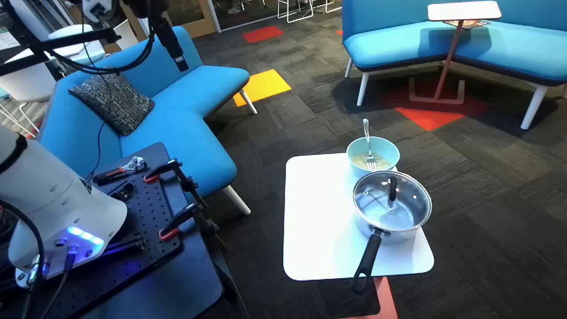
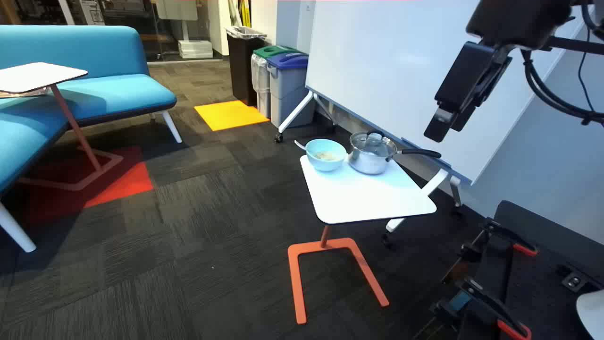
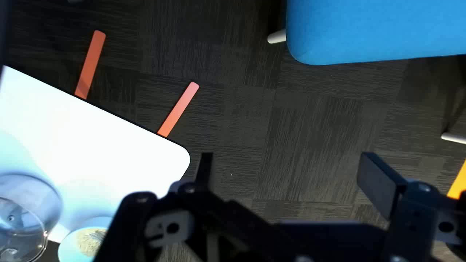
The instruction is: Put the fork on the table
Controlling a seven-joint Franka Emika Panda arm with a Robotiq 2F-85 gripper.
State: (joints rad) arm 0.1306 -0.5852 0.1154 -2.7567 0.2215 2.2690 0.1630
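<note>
The claw (image 3: 287,169), empty and spread wide, has the bowl (image 3: 68,247) on the worktop (image 3: 98,142) to its lower left in the wrist view, the fork (image 1: 367,138) leaning tines-down inside, handle jutting away from the pan (image 2: 367,163).

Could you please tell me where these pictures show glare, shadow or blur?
Wrist view: the table looks overexposed, and near parts of the gripper look out of focus. In an exterior view, small bright reflections dot the lid; in an exterior view, shadow darkens part of the red tile.
</note>
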